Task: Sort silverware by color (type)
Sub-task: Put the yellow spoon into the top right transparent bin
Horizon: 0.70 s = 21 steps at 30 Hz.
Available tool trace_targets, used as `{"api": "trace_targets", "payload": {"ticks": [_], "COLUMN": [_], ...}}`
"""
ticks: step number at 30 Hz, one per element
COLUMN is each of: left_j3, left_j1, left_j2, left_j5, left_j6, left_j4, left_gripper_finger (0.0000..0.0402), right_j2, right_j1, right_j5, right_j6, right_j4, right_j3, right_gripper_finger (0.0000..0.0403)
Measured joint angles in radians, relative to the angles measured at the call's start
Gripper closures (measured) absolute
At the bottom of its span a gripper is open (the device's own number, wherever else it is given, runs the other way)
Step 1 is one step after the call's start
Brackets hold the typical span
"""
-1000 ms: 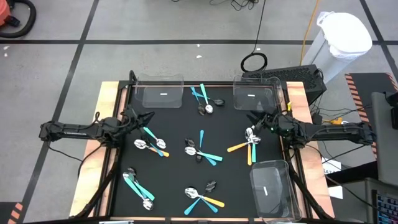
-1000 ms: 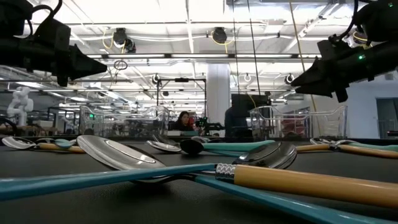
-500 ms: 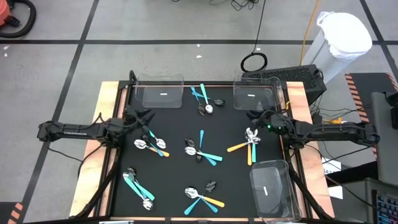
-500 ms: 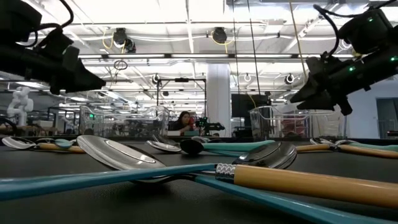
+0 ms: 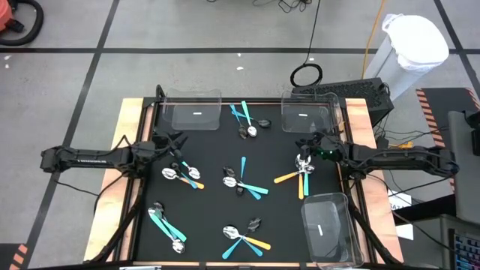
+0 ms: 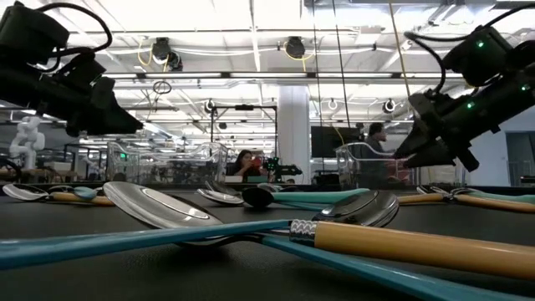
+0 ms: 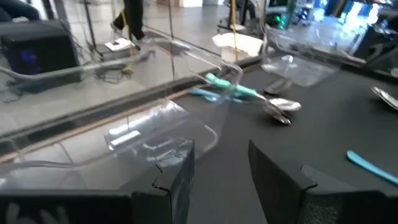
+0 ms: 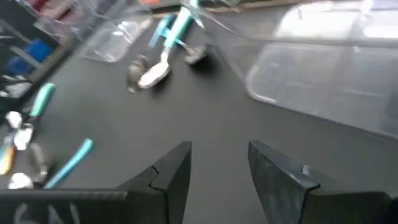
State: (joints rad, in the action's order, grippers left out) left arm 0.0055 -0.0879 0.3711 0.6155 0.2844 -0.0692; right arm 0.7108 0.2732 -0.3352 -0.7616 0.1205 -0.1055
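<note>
Both claws stand partly open and hold nothing: the left gripper [image 5: 174, 145] hangs near the bench's left edge above a spoon cluster [image 5: 182, 174], the right gripper [image 5: 307, 142] near the right edge above another cluster [image 5: 301, 168]. Silverware [image 5: 241, 182] lies scattered; the 3 bins [image 5: 196, 111] look empty, probably. Sorting is barely begun; next, each must drop onto 1 handle and close.

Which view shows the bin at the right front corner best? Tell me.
The high view: the whole bin shows from above, holding no silverware. The low view and both wrist views do not show it; bins there are others.
</note>
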Motion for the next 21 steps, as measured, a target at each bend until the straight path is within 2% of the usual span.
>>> {"api": "trace_targets", "payload": {"ticks": [7, 11, 21], "left_j3": [0.001, 0.013, 0.031], "left_j1": [-0.011, -0.011, -0.011], "left_j2": [0.024, 0.024, 0.037], "left_j5": [-0.017, -0.023, -0.066], "left_j6": [0.025, 0.023, -0.069], "left_j4": [-0.038, -0.07, -0.125], "left_gripper_finger": [0.0246, 0.0246, 0.0246], "right_j2": [0.06, 0.082, 0.175], "right_j1": [0.01, 0.01, 0.005], "right_j5": [0.1, 0.104, 0.102], "right_j6": [-0.069, -0.111, -0.072], "right_j4": [-0.056, -0.136, -0.633], "right_j3": [0.0, -0.028, -0.356], "right_gripper_finger": [0.0248, 0.0248, 0.0248]}}
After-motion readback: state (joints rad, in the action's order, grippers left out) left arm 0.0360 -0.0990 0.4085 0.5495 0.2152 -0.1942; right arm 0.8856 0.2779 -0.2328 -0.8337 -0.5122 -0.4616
